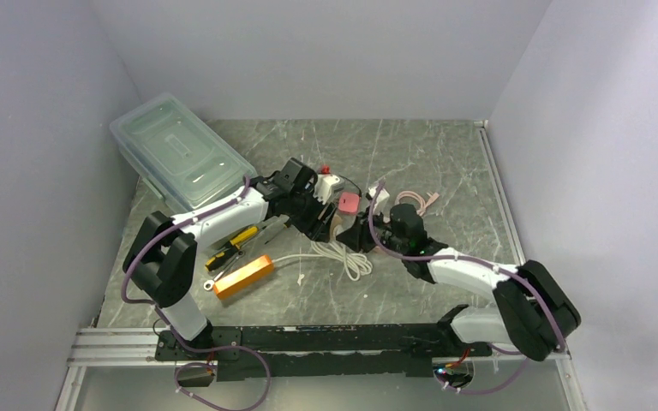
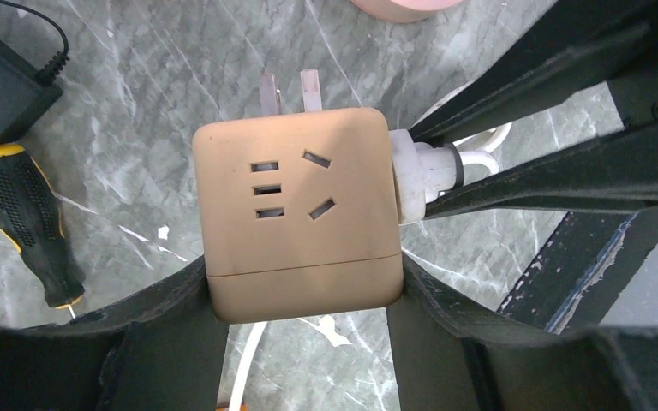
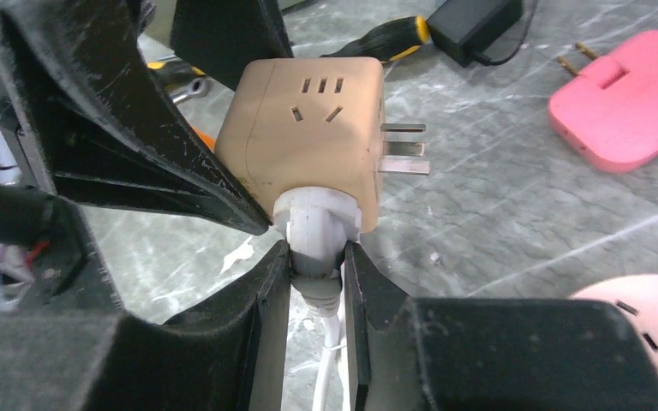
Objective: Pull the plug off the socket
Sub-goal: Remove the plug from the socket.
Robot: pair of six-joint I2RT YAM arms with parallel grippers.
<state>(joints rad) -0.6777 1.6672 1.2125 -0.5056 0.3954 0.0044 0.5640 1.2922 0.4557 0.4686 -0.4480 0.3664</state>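
Note:
A tan cube socket with three metal prongs is held off the marble table. My left gripper is shut on its two sides. A white plug sits in the socket's right face. In the right wrist view the plug is still seated in the socket. My right gripper is shut on the plug's body. The white cable trails down onto the table. In the top view both grippers meet at the socket near the table's middle.
A pink adapter and a pale pink socket block lie close to the right. A yellow-black screwdriver and black power brick lie on the left. An orange box and a clear lidded bin are farther left.

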